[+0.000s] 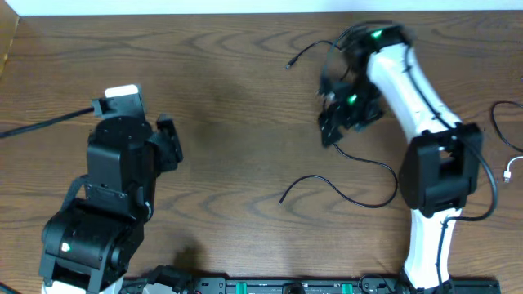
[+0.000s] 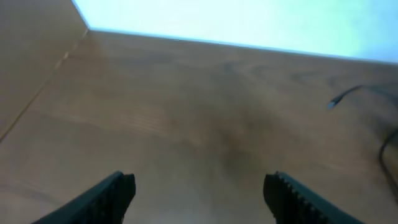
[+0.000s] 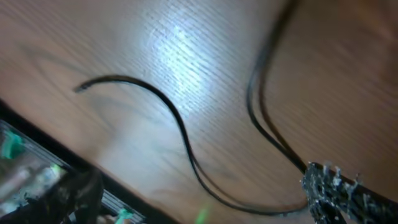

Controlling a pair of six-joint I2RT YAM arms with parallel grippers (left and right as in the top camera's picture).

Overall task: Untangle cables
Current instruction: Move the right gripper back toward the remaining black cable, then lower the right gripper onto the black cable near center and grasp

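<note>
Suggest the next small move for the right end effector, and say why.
Probably lower the right end effector a little and close on the doubled black cable beside its finger. It is open and holds nothing, and those strands run right up to it. The left end effector is open over bare table, far from any cord, so it can't help yet.

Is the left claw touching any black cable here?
Apart. The left wrist view shows the left claw over bare table, with the nearest black cable lying well off to the right.

at least two black cables (image 1: 315,176), one white cable (image 1: 510,170)
</note>
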